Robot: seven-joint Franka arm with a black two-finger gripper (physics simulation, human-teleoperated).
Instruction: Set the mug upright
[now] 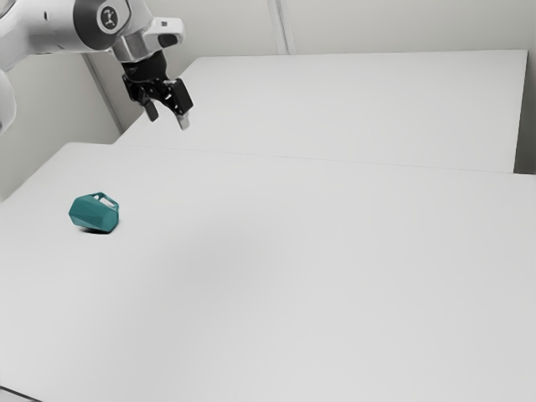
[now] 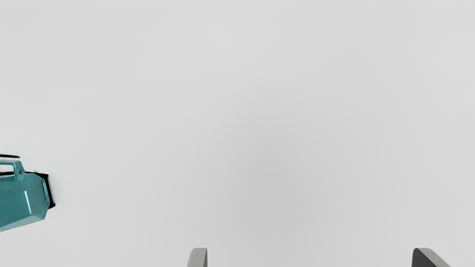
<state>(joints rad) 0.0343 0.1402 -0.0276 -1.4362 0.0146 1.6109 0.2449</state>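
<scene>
A teal mug with faceted sides (image 1: 95,214) lies on its side on a plain, pale grey worktop (image 1: 293,276), toward the exterior view's left. Its handle (image 2: 17,167) points upward, and a dark shadow edges the mug where it meets the surface. My black claw (image 1: 167,116) hangs in the air above the worktop, at the end of my white arm (image 1: 63,29), well apart from the mug. Its two fingers (image 2: 197,258) stand wide open, with nothing held between them. In my wrist view, the mug is partly cut off, off to one side of the claw.
</scene>
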